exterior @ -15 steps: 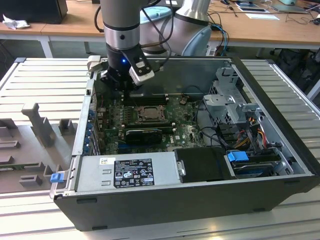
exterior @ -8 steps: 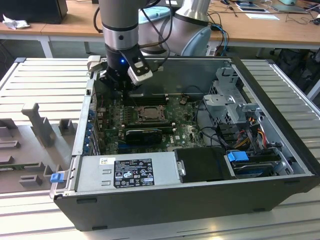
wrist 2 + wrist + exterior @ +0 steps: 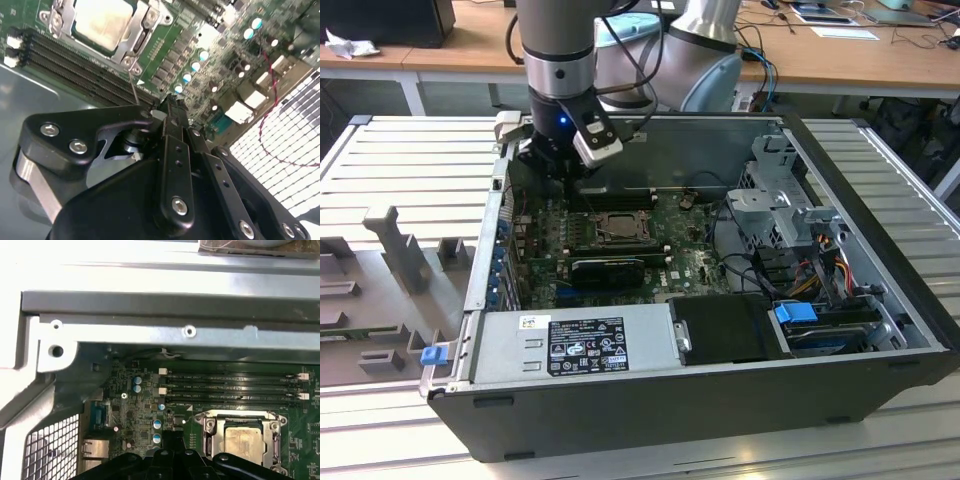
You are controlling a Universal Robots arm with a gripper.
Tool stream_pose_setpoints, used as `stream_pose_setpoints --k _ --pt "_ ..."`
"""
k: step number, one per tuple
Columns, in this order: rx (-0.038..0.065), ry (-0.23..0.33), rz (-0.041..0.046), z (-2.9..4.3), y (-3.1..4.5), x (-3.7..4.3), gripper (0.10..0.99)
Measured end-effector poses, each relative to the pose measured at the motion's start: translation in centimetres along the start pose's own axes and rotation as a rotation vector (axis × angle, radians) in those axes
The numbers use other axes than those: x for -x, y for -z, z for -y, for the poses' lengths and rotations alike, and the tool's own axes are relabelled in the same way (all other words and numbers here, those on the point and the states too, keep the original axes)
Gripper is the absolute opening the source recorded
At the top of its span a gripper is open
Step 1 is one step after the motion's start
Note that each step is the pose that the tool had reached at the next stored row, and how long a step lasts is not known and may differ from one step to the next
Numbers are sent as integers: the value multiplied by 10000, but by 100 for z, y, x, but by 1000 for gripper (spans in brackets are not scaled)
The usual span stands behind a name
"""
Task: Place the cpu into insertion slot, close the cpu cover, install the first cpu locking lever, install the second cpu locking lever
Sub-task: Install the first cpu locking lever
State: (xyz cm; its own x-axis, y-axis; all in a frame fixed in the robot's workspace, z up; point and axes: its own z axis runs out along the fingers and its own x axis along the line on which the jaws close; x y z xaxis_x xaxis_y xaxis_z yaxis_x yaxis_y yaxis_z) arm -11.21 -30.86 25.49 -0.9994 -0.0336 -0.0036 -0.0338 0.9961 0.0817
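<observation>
While cpu sits seated, gripper hangs at socket corner

Since the black gripper [image 3: 169,106] has its jaws pressed together w/ nothing visible btwn them, no grip is on. Thin upright wire lever [image 3: 134,87] stands just beside the tips, prob. unlatched. Pale silvery square cpu [image 3: 102,22] lies in the black-framed insertion slot [image 3: 220,442], w/ the silvery hinged cpu cover [image 3: 149,22] flat around it.

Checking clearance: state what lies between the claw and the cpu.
Second wrist view: a thin metal rod and black memory slot ends lie between claw and cpu.
</observation>
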Motion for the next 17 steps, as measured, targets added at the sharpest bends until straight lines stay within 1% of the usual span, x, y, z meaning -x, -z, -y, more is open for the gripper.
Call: stream_pose_setpoints --k 3,5,13,17 --pt "1 -1 0 -63 -5 -3 106" --pt "-1 0 -1 -131 -10 0 106" --pt "0 1 0 -142 -12 44 106" --pt "-1 -1 0 -139 -14 112 106"
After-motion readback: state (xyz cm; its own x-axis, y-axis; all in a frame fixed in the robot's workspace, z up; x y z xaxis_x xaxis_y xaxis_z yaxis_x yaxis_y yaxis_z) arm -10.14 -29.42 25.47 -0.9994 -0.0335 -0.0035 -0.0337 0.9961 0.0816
